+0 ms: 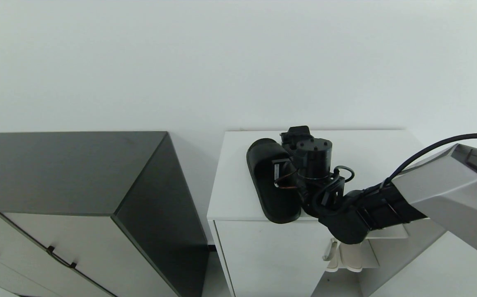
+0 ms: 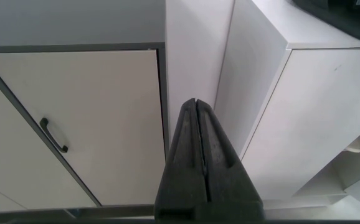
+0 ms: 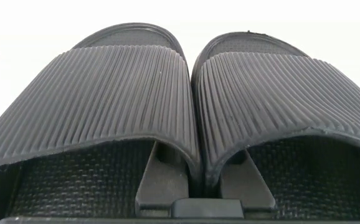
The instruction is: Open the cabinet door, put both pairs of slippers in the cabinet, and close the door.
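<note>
Head view: right gripper (image 1: 281,175) sits atop the white cabinet (image 1: 238,181), tucked into the black slippers (image 1: 269,194); white slippers (image 1: 347,258) lie on a shelf (image 1: 386,233) below it.
Left wrist view: left gripper (image 2: 196,124) is pressed closed and empty, with a dark-topped cabinet (image 2: 74,124) ahead.
Right wrist view: its fingers (image 3: 161,183), one inside each black slipper, pinch the touching straps.

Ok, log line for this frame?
phase: grasp | right end effector: pinching black slippers atop white cabinet | left end effector: shut, empty

Left pincer (image 2: 196,106) closed; right pincer (image 3: 198,168) tight on slippers (image 3: 124,93).
</note>
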You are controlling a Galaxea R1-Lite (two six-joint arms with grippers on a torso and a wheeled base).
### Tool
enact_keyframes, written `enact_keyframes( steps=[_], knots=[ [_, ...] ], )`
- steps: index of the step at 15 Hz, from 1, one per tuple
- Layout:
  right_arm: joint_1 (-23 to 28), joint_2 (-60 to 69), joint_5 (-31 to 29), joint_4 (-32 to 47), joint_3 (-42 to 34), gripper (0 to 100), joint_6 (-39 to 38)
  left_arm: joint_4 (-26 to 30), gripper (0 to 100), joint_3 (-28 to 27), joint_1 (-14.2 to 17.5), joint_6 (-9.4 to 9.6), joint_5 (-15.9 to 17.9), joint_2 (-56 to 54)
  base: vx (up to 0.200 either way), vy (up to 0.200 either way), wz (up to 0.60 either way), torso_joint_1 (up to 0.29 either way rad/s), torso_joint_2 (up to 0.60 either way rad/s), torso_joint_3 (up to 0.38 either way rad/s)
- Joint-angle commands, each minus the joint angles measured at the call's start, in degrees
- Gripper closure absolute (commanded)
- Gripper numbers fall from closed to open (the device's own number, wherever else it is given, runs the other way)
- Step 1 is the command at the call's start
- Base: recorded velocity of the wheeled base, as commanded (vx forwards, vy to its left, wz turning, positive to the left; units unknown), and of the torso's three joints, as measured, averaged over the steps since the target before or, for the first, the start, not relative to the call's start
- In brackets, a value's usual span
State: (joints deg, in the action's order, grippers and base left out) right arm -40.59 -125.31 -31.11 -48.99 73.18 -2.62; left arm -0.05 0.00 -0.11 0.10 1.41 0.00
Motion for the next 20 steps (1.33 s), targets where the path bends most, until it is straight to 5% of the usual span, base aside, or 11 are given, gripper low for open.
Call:
enact_keyframes(
  steps=[1,3,11,20],
  knots=[
    [-0.1,0.3,0.0,0.0,0.0,100,0.0,0.0,100,0.0,0.0,-0.01,0.0,0.1,0.000,0.000,0.00,0.000,0.00,0.000],
    [-0.2,1.6,0.0,0.0,-0.5,100,0.0,0.0,100,0.0,0.0,-0.01,0.0,0.1,0.000,0.000,0.00,0.000,0.00,0.000],
    [-8.0,24.8,4.2,0.6,-25.9,100,-0.1,0.0,100,0.0,0.0,-0.10,0.0,0.1,0.000,0.000,0.00,0.000,0.00,0.000],
    [-9.2,24.4,6.1,0.6,-27.9,100,-0.2,0.0,100,0.0,0.0,-0.27,-1.4,0.0,0.000,0.000,0.00,0.000,0.00,0.000]
  ],
)
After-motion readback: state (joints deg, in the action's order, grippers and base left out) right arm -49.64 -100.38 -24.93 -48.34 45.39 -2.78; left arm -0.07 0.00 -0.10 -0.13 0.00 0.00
